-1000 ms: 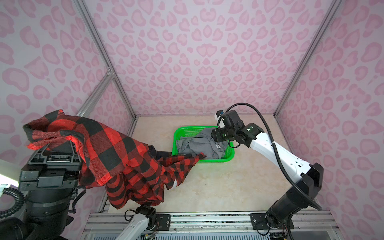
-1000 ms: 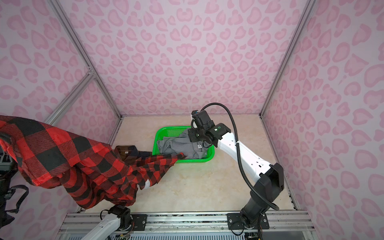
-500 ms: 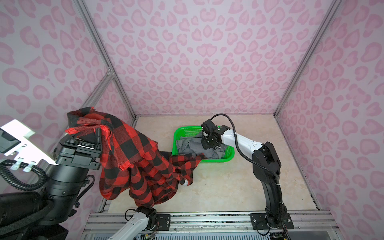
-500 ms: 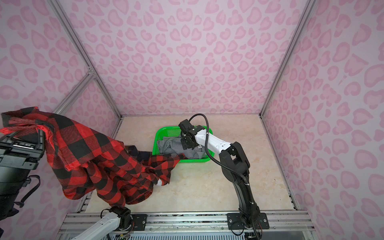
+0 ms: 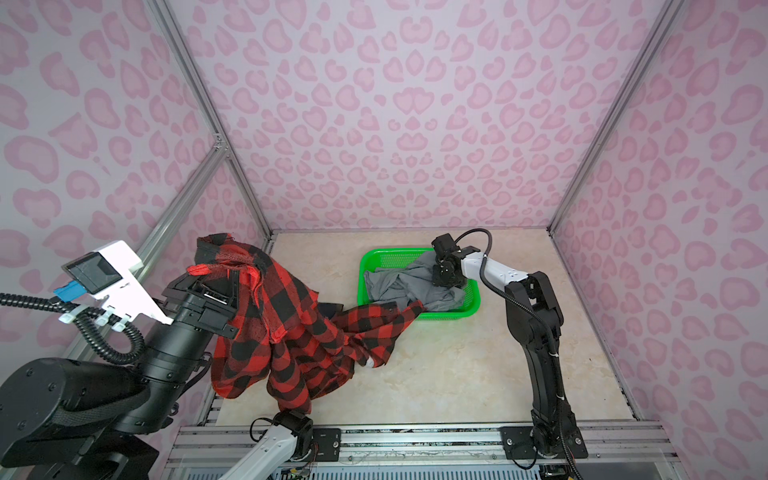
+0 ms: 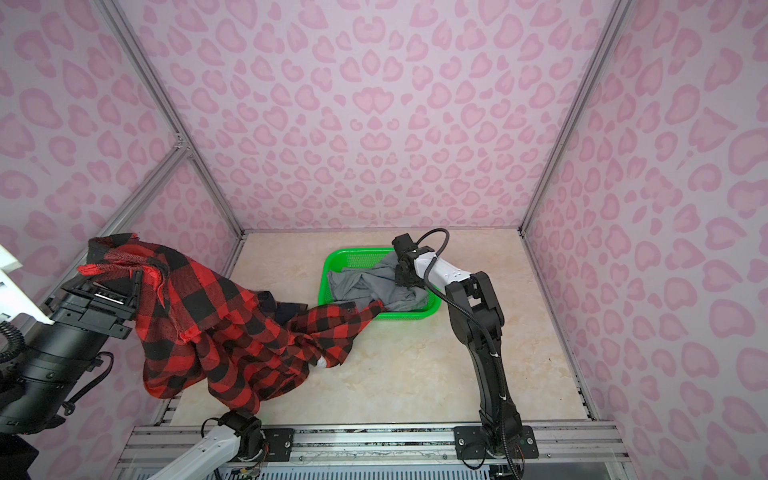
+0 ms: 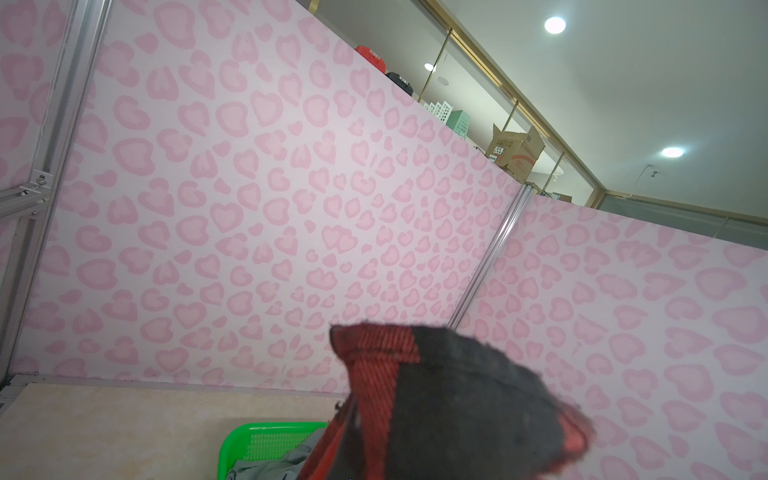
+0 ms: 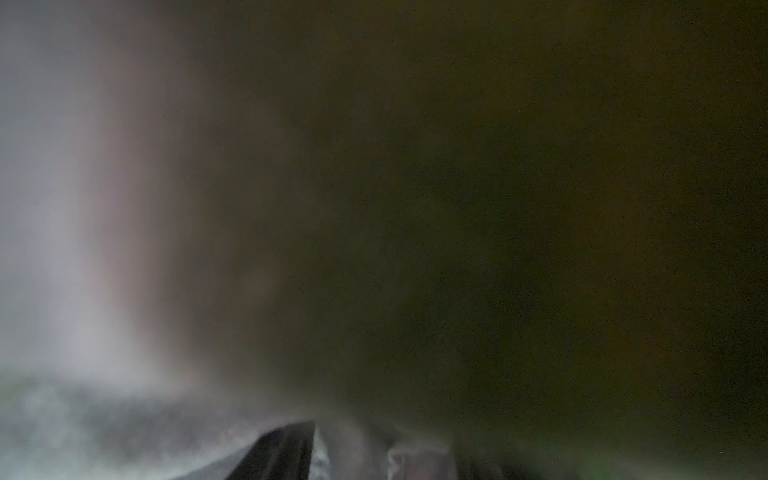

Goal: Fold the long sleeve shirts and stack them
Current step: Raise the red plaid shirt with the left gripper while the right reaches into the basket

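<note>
Whereas the red-and-black flannel (image 5: 286, 324) hung higher a second ago, the left arm (image 5: 174, 345) has carried it lower, jaws pressed together on its thick, woolly weave, its limp tail trailing onto the desk (image 5: 449, 374) beside the green mesh basket (image 5: 390, 258); folding has not begun. The right arm (image 5: 536, 307) has dropped into that basket onto the smooth, crumpled grey shirt (image 5: 399, 286); its jaws are part open, not pinching.

The right arm (image 5: 540, 345) is matte black with rounded joints, a white forearm link (image 5: 496, 270) and a black cable (image 5: 478, 230) arching to the blocky black right gripper (image 5: 445, 276). At 9 o'clock the left arm (image 5: 178, 345) shows glossy black cylinders, a white camera housing (image 5: 112, 276), a blue plug (image 5: 66, 289) and a ribbed black hose (image 5: 104, 338) under white zip ties (image 5: 68, 318).
</note>
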